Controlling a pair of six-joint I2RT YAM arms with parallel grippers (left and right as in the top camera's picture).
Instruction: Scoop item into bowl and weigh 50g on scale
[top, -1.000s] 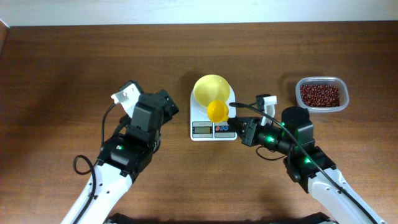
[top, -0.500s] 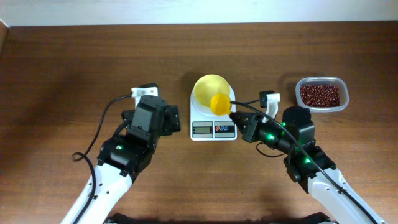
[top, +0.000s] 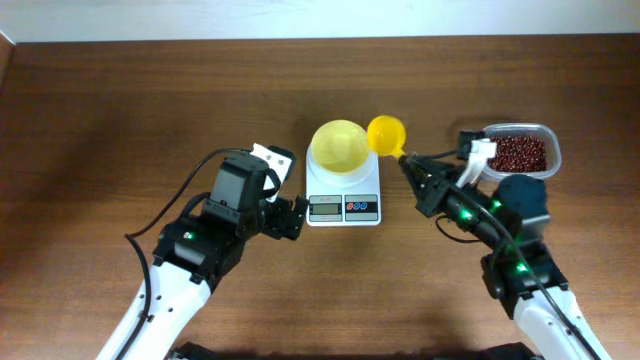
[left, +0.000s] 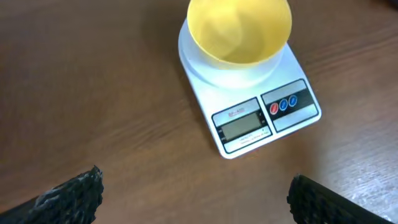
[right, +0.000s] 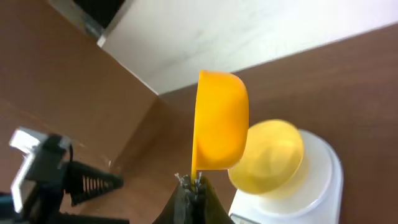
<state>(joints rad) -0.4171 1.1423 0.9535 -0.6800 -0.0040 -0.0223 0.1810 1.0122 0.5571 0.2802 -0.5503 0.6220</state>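
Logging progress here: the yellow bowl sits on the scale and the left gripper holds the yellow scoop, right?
No, the right gripper holds the yellow scoop, as the overhead view shows; the left gripper is open and empty. The bowl does sit on the scale.

Pale yellow bowl (top: 338, 147); white scale (top: 320, 186); dark red-brown beans (top: 515, 153); bright yellow scoop (top: 385, 132).

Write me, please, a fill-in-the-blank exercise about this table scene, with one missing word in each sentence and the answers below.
1. The bowl on the scale is ____ inside.
2. The left fingers stand wide ____.
3. The right fingers hold the scoop to the ____ of the bowl.
4. The clear tub holds the beans and has no ____ on it.

Missing words: empty, open, right, lid.
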